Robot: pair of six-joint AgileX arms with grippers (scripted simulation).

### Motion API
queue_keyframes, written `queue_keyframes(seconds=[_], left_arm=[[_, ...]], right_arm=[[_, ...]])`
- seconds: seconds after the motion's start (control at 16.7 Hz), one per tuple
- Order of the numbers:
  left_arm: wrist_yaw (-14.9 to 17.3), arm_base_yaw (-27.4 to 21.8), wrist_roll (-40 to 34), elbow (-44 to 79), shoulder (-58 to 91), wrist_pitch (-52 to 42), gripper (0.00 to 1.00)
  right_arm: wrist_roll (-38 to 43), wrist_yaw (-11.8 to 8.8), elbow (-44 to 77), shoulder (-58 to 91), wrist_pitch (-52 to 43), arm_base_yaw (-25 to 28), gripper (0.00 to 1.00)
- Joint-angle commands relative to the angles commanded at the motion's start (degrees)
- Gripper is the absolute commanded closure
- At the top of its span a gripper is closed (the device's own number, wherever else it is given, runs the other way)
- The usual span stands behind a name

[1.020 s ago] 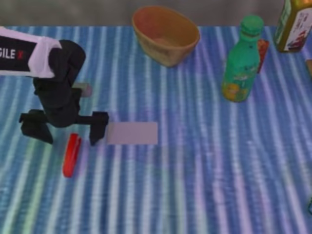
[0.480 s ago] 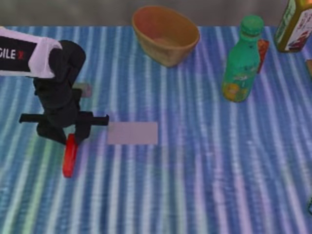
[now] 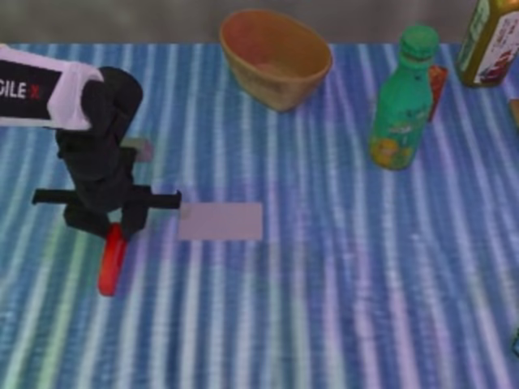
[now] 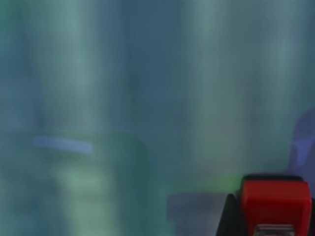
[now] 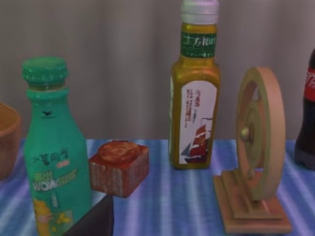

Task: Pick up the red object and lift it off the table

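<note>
The red object (image 3: pixel 109 263), a slim bright red bar, lies lengthwise on the striped blue table (image 3: pixel 340 308) at the left. Its far end sits between the fingers of my left gripper (image 3: pixel 116 225), which is shut on it from above. In the left wrist view the red object (image 4: pixel 275 206) fills the corner, with a dark finger (image 4: pixel 227 221) tight against its side. Whether the bar touches the cloth cannot be told. My right arm is out of the top view; only a dark finger tip (image 5: pixel 96 219) shows in its wrist view.
A grey flat rectangle (image 3: pixel 220 221) lies just right of the left gripper. A wooden bowl (image 3: pixel 276 57) is at the back middle. A green bottle (image 3: pixel 401 101) and a yellow oil bottle (image 3: pixel 489 40) stand at the back right, near a red block (image 5: pixel 118 167) and a wooden wheel (image 5: pixel 256 147).
The left gripper's fingers came down and closed from wide apart onto the red bar's far end. Since then the bar has shifted slightly left.
</note>
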Motion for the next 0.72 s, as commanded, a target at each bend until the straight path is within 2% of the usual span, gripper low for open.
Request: queue_keyframes(seconds=[0.36,0.72], left_arm=[[0.03,0.15,-0.03,1.80,-0.94,-2.36,1.00],[-0.02,0.92,-0.22,9.85,-6.77,-17.48,1.00]], right_arm=[[0.00,0.00,0.00,0.00,0.00,0.00,0.00],[0.00,0.00,0.00,0.00,0.00,0.00,0.00]])
